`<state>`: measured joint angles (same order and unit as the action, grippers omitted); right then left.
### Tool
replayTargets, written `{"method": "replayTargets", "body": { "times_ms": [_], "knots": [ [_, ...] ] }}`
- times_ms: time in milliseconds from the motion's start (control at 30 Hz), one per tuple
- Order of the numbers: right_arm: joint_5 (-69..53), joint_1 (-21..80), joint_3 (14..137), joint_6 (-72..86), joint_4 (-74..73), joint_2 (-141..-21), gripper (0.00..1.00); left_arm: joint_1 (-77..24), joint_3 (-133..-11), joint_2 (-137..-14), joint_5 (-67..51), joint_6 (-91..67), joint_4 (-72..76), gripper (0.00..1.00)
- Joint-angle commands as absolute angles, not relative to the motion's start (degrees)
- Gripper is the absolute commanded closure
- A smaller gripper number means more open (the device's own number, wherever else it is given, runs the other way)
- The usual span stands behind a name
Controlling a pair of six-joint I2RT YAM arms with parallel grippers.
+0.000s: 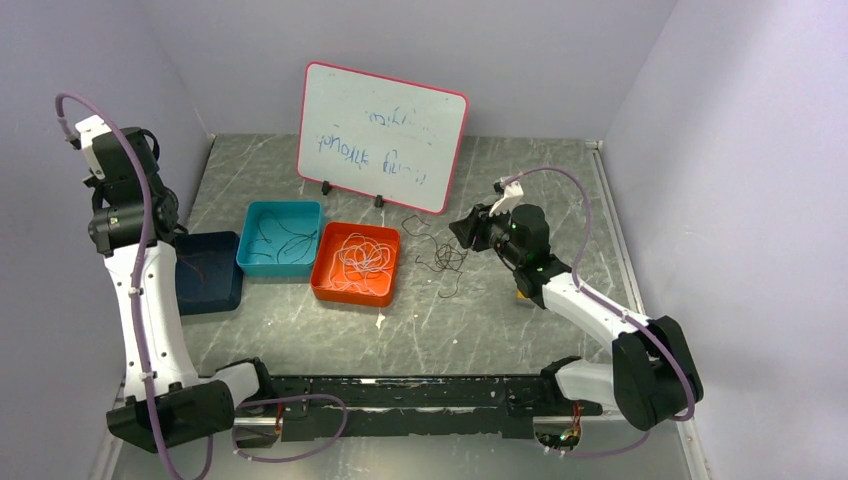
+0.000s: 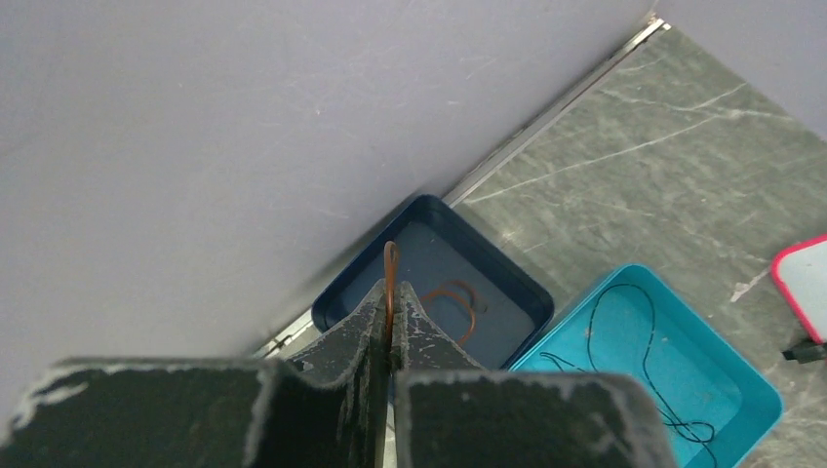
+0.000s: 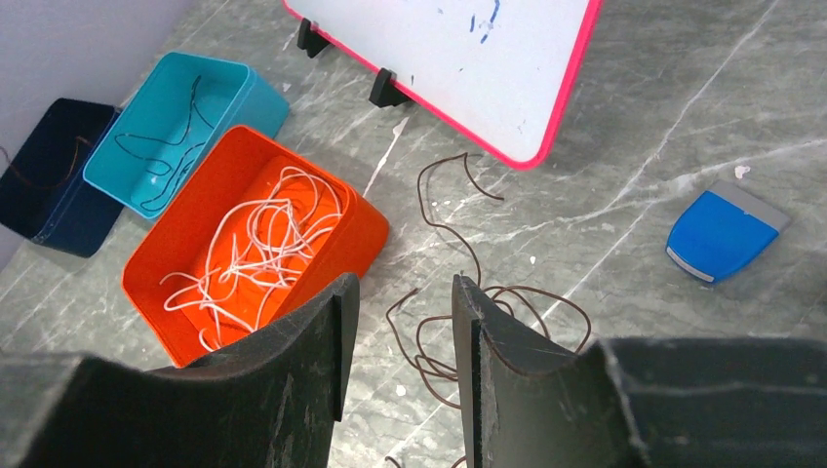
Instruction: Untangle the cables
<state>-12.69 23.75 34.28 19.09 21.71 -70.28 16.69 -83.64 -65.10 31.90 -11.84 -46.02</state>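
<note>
Overall: the sort by colour looks well advanced. Three trays each hold one colour, and one loose knot lies on the table (image 1: pixel 480 320).
Left arm: the left gripper (image 2: pixel 390 297) has its fingers pressed together on a reddish cable (image 2: pixel 391 261), and a short loop of it stands up above the tips. The gripper is held high over the navy tray (image 2: pixel 439 244).
Left edge: the navy tray sits against the table's left edge by the wall, with a second reddish loop (image 2: pixel 460 297) lying on its floor.
Next along: the teal tray (image 1: pixel 262 215), just beside the navy one, holds thin black cables (image 1: pixel 285 245).
Middle: the orange tray (image 3: pixel 351 239), just beside the teal one, holds white cables (image 3: pixel 263 244) in a loose curly heap.
Right arm: the right gripper (image 3: pixel 400 292) has its fingers at a middling gap with nothing between them. It hovers well above the table, by the dark brown cables (image 3: pixel 426 343).
Loose knot: the dark brown cables lie on bare table between the orange tray and the right edge, in front of the whiteboard (image 1: pixel 385 135). Several loops cross one another.
Done, as judged: white and black strands are binned, and one reddish strand is binned.
Left, as judged: the held reddish cable has not yet been dropped in, and the brown knot has not been separated.
Other: a blue block (image 3: pixel 724 229) lies near the right edge, apart from the cables.
</note>
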Motion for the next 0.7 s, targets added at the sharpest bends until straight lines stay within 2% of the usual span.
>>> {"method": "replayTargets", "body": {
  "times_ms": [0, 433, 667],
  "knots": [
    [-13.01, 24.37, 35.17, 19.07, 21.97, -69.96, 0.56, 18.93, -80.88, -64.44, 30.15, -12.22, -43.23, 0.93],
    [-12.28, 24.52, 34.75, 18.62, 21.59, -69.46, 0.56, 20.36, -73.17, -65.99, 28.39, -13.19, -38.5, 0.93],
    [-12.21, 24.53, 34.95, 18.61, 21.17, -69.58, 0.55, 20.47, -79.23, -67.33, 26.31, -12.44, -38.16, 0.93]
  ]
}}
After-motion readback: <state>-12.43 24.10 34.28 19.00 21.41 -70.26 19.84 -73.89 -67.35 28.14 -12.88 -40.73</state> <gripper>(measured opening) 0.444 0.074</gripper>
